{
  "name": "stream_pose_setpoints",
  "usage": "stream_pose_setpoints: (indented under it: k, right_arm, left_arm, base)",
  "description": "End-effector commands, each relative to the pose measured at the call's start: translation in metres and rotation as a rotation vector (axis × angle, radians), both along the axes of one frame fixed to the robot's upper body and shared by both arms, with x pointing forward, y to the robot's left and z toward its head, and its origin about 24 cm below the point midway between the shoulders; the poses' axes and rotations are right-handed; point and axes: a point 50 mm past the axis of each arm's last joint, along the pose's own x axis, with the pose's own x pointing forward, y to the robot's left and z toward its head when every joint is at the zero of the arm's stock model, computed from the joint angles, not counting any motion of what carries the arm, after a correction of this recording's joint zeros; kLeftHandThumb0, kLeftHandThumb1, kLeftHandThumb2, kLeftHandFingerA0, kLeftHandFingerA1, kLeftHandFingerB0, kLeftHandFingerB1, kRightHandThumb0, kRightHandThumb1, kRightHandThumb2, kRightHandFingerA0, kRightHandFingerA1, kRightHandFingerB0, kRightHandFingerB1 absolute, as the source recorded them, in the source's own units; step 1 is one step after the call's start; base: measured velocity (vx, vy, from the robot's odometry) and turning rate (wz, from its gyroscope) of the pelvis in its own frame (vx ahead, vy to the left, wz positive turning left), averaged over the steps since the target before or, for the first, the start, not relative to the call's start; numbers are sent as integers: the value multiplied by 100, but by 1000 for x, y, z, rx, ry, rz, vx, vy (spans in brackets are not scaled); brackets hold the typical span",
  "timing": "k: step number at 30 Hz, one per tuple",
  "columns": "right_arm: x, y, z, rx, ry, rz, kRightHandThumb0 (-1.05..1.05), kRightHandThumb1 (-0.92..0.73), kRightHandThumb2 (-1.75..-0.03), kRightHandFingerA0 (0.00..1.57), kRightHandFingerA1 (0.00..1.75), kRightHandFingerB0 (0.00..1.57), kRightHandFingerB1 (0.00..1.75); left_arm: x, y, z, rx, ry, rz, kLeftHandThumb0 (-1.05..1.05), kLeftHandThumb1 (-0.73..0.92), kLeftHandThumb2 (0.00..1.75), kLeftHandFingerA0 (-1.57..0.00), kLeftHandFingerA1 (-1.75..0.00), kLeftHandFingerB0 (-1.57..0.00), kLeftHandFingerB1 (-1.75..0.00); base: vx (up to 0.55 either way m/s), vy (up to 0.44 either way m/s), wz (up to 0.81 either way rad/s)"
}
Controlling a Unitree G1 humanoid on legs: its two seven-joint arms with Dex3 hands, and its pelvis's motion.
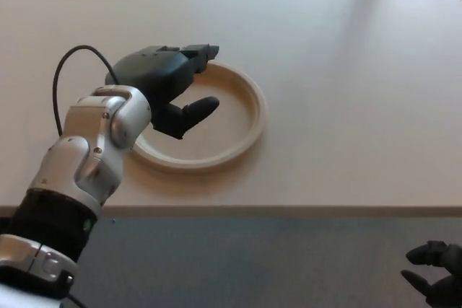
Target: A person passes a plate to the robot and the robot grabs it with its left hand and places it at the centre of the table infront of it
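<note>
My left hand (164, 86), black with its thumb and two thick fingers, hangs over the far-left rim of the round, cream-coloured plate (242, 131), which lies flat on the pale beige table (346, 70), toward the table's near edge and a little left of the middle of my view. My thumb (191, 115) juts out over the plate's inner well while my two fingers (201, 53) reach across the far rim; they are spread apart and I am holding nothing, as far as I can see. A thin black cable (61, 81) loops up from my silver forearm (90, 153). My right hand (435, 268) shows only partly at the bottom right corner, below the table edge, and I cannot tell how its fingers are set.
</note>
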Motion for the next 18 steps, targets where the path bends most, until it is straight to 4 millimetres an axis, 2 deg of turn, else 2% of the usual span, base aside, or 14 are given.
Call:
stream_pose_setpoints:
  k: [1,4,5,6,8,10,11,12,13,14,15,16,18]
  right_arm:
    - [8,-7,10,6,-11,-31,-78,-82,-65,31,54,25,41]
    - [8,-7,10,6,-9,-32,-78,-82,-65,31,54,25,41]
    - [6,-8,8,9,0,-36,-78,-82,-65,30,53,24,41]
    - [4,-8,6,9,6,-38,-78,-83,-65,30,53,25,40]
    - [1,-9,4,7,14,-38,-78,-83,-65,29,53,24,40]
    - [-3,-9,0,-4,25,-31,-77,-83,-65,30,53,25,41]
    - [-8,-11,-3,-4,35,-35,-79,-83,-65,30,54,26,42]
    - [-9,-11,-3,-4,38,-37,-79,-83,-65,30,54,26,42]
    - [-12,-11,-6,-4,48,-39,-79,-83,-65,30,54,25,41]
    - [-16,-12,-9,-5,60,-41,-79,-83,-65,29,54,25,41]
    - [-18,-12,-10,-6,67,-42,-79,-83,-65,29,54,25,41]
    - [-23,-13,-14,-13,81,-38,-80,-83,-65,31,53,25,39]
    - [-30,-13,-19,-23,102,-32,-80,-83,-65,31,53,26,40]
  left_arm:
    - [-10,4,22,-146,83,-17,-95,91,131,0,-14,0,-11]
    - [-16,3,27,-159,58,-18,-95,91,131,0,-14,0,-11]
    - [-35,-1,39,-252,-113,-83,-97,91,127,-9,-21,-8,-12]
    - [-49,-2,46,-310,-215,-122,-91,86,122,-7,-28,-6,-17]
    - [-61,-3,50,-348,-284,-157,-90,86,121,-7,-28,-6,-17]
    - [-93,0,65,-427,-426,-222,-90,81,116,-9,-35,-9,-22]
    - [-114,3,71,-474,-462,-257,-79,72,110,-4,-41,-2,-26]
    - [-119,3,72,-484,-469,-265,-79,72,110,-4,-41,-2,-26]
    - [-132,6,76,-483,-515,-288,-83,75,109,-15,-46,0,-27]
    - [-141,8,77,-485,-533,-300,-81,91,68,-18,-30,-7,-25]
    - [-143,8,76,-490,-533,-303,-81,91,68,-18,-30,-7,-25]
    - [-155,12,76,-510,-533,-311,-37,47,107,0,-48,0,-48]
    - [-176,20,76,-563,-528,-326,-37,47,106,0,-48,0,-47]
  base:
    - [0,0,0]
    - [0,0,0]
    - [0,0,0]
    - [0,0,0]
    - [0,0,0]
    - [0,0,0]
    - [0,0,0]
    - [0,0,0]
    - [0,0,0]
    - [0,0,0]
    - [0,0,0]
    - [0,0,0]
    - [0,0,0]
